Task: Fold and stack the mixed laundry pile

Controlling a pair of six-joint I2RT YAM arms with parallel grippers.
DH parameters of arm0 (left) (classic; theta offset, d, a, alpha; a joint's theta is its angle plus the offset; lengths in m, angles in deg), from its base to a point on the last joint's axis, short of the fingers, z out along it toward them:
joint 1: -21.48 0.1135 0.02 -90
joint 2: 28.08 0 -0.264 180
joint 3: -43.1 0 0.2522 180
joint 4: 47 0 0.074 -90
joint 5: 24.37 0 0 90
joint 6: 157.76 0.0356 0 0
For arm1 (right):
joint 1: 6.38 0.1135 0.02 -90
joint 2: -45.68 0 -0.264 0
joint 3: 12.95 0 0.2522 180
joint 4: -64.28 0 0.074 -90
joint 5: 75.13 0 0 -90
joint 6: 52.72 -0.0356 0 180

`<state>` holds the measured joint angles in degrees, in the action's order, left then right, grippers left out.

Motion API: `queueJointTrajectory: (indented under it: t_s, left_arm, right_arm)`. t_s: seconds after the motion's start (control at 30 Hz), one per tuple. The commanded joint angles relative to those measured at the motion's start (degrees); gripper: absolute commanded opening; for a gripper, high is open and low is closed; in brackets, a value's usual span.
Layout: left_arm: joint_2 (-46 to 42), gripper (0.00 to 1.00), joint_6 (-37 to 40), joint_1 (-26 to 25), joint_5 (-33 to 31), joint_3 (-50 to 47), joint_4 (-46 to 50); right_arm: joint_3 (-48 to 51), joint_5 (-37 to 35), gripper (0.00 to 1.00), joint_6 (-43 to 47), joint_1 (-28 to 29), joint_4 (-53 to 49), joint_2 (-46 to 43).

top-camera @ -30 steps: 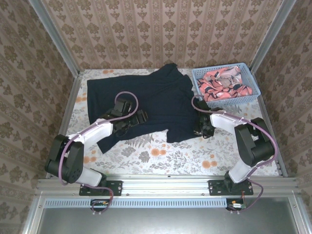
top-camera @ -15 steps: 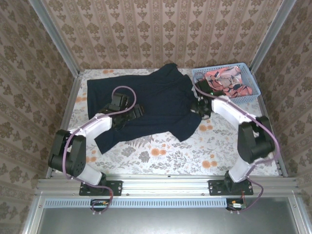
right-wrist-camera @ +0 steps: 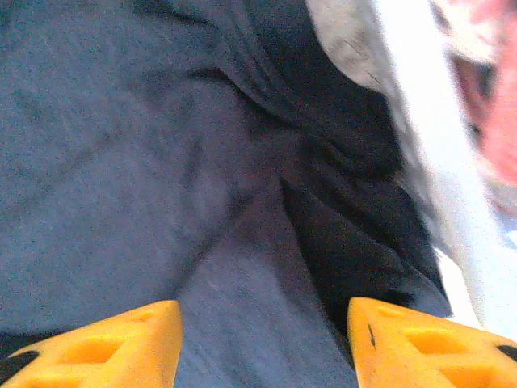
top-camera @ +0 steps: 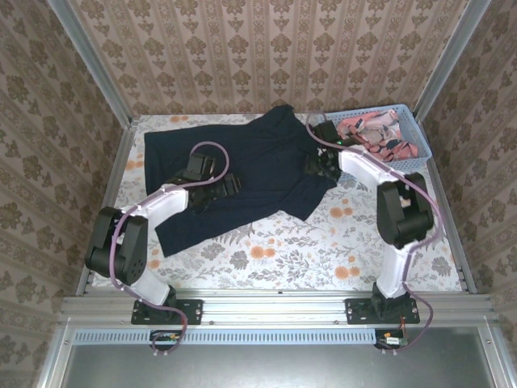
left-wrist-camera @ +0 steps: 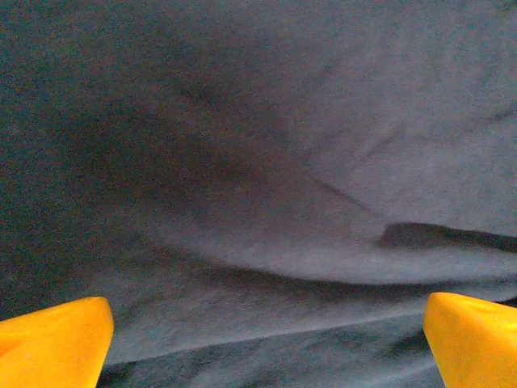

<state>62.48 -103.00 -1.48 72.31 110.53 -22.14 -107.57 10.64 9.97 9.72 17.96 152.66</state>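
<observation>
Overhead: pink garment point(top-camera: 380, 129) in basket point(top-camera: 412, 161); wrist: creased T-shirt point(right-wrist-camera: 121, 162), right gripper point(right-wrist-camera: 262, 343) parted

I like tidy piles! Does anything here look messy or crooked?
Yes. The dark T-shirt lies crooked and wrinkled on the table, its right side bunched up beside the basket. The pink garment sits crumpled inside that basket, not folded.

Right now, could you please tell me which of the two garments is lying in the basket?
The pink patterned garment, bunched inside the light blue basket at the far right; the dark T-shirt lies spread on the table instead.
</observation>
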Motion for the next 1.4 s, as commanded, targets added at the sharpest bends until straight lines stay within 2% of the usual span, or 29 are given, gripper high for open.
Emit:
queueJointTrajectory:
  t_s: [0.0,0.1,0.2,0.5,0.7,0.8,0.87,1.03,1.27,1.37]
  left_arm:
    - [1.58,1.00,2.01,-0.85,2.97,2.61,0.40]
    - [1.98,1.00,1.89,-0.85,2.28,3.00,0.22]
    - [2.16,1.00,1.76,-0.80,2.13,3.52,0.74]
    - [0.16,1.00,1.53,-0.81,0.60,2.34,2.28]
    - [-1.30,1.00,1.68,-0.45,-0.80,2.23,3.20]
    - [-2.84,1.00,2.21,0.68,-2.33,1.97,4.11]
    - [-3.89,1.00,2.86,1.96,-2.26,1.58,4.00]
    - [-6.03,1.00,4.04,5.25,-1.53,0.37,3.09]
    - [-10.46,1.00,3.35,12.99,0.62,-3.33,2.98]
    - [-12.42,1.00,5.41,15.79,-0.59,-4.14,5.11]
  right_arm:
    - [7.63,-3.57,0.57,1.04,-1.14,-0.77,-7.87]
    - [13.53,-2.65,0.54,-0.14,-3.19,1.27,-11.00]
    - [15.72,0.18,0.50,-0.70,-4.23,3.78,-10.46]
    - [17.33,3.03,0.47,-0.37,-4.20,6.57,-5.82]
    - [22.13,4.95,0.43,-3.51,-1.43,7.71,-7.83]
    - [23.80,3.86,0.29,-5.92,0.51,5.74,-7.18]
    - [23.80,0.36,0.27,-7.36,0.95,2.45,-7.56]
    - [24.08,-4.81,0.28,-6.72,2.00,-5.67,-8.72]
    - [29.02,-12.54,0.32,-6.70,3.43,-16.25,-15.09]
    - [29.12,-13.10,0.33,-6.38,3.36,-18.12,-18.24]
